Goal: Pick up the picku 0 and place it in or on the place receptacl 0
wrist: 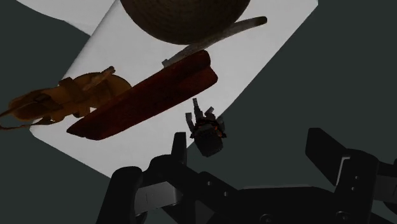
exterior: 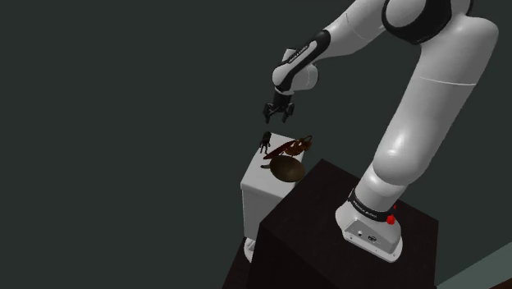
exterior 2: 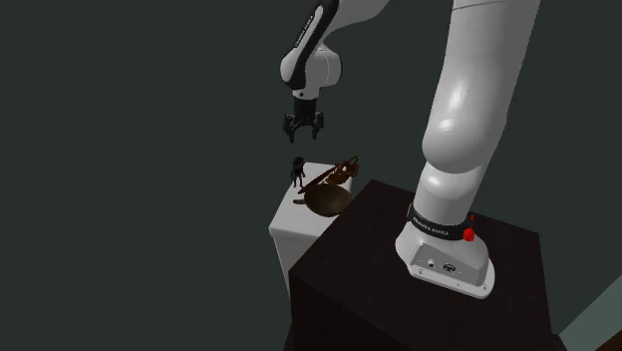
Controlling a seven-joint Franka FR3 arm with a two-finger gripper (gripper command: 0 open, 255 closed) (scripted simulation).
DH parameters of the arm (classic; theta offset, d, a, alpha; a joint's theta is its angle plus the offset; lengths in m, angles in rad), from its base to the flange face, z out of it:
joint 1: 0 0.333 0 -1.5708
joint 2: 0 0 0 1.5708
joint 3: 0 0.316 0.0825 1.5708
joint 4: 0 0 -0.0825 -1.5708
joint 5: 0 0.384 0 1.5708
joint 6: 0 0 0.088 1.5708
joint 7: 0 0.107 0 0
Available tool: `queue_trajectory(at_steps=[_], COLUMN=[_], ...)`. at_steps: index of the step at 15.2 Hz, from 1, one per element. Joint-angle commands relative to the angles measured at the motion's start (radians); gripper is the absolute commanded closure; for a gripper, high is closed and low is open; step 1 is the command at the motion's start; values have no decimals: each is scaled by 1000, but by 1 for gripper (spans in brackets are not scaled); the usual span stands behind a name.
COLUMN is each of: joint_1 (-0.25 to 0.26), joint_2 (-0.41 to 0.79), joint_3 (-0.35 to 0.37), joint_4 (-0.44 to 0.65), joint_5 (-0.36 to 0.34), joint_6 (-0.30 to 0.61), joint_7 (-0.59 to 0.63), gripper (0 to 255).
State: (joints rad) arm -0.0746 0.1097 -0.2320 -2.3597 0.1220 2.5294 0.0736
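Observation:
A small black figurine point(exterior: 265, 141) point(exterior 2: 297, 170) stands upright at the far corner of a white block's top point(exterior: 261, 187). My gripper point(exterior: 277, 115) point(exterior 2: 303, 133) hangs open a short way above it, holding nothing. In the wrist view the figurine point(wrist: 207, 130) lies just ahead of the gripper point(wrist: 251, 153), close to one fingertip point(wrist: 178, 147) and untouched. A round brown bowl point(exterior: 288, 168) point(exterior 2: 328, 199) point(wrist: 184, 19) sits on the block's near part, next to the stand.
A long red-brown flat piece point(exterior: 289, 149) point(wrist: 149, 95) lies between figurine and bowl. An orange-brown curved object point(wrist: 63, 98) lies at the block's far side. The dark stand point(exterior: 328, 230) adjoins the white block point(exterior 2: 294, 229). Dark grey surroundings lie all around.

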Motion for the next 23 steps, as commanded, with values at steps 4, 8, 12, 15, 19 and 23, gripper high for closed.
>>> queue_trajectory(at_steps=[4, 8, 12, 15, 19, 23], joint_1=[-41, -89, -102, -107, -107, -104], joint_2=[206, 365, 424, 462, 483, 484], joint_3=[21, 53, 69, 79, 81, 79], joint_4=[118, 236, 265, 279, 287, 287], joint_5=[117, 188, 211, 228, 240, 242], joint_6=[80, 116, 145, 169, 181, 180], joint_7=[-64, -98, -112, -123, -132, -134], gripper=[0, 0, 0, 0, 0, 0])
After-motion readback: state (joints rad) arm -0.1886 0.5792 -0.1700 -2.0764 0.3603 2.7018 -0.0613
